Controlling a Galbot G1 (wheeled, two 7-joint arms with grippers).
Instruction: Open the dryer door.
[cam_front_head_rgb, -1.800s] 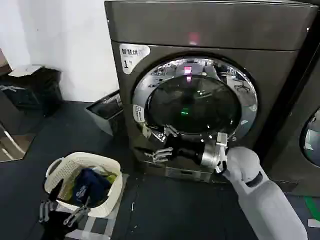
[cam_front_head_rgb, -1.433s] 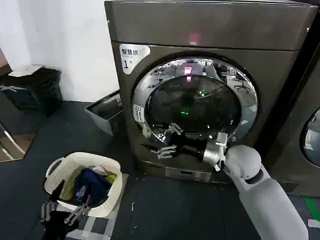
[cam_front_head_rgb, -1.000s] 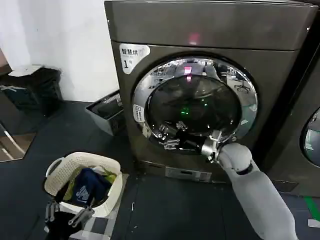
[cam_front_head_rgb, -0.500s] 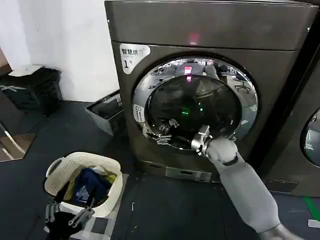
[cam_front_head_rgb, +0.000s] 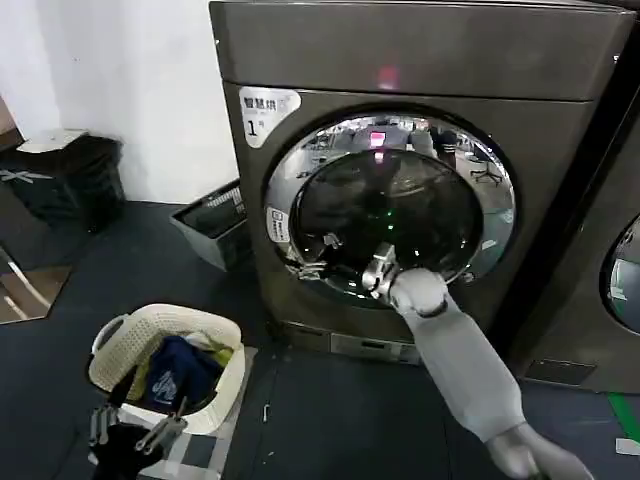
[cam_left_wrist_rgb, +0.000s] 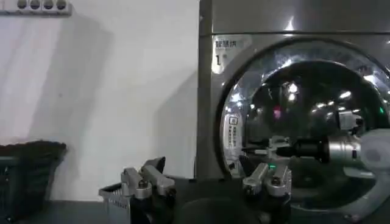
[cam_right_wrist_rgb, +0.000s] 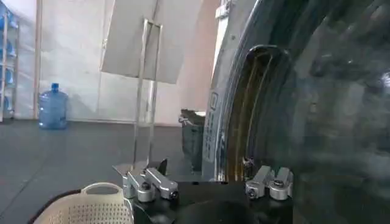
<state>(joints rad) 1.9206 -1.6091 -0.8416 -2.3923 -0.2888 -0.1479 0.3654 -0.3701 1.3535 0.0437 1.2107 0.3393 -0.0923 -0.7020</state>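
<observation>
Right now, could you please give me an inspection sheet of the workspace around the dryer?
Surface: dark floor, bare in front of the machine.
Job's things: dryer with its red light on; dryer door looks shut against the front.
Clutter: cream laundry basket holding dark clothes; grey bin by the wall.
Grippers: right gripper open, at the door's lower left rim; left gripper open, low beside the basket.
Cables: nothing seen.
Surroundings: white wall; neighbouring machine on the right; black crate at far left.
</observation>
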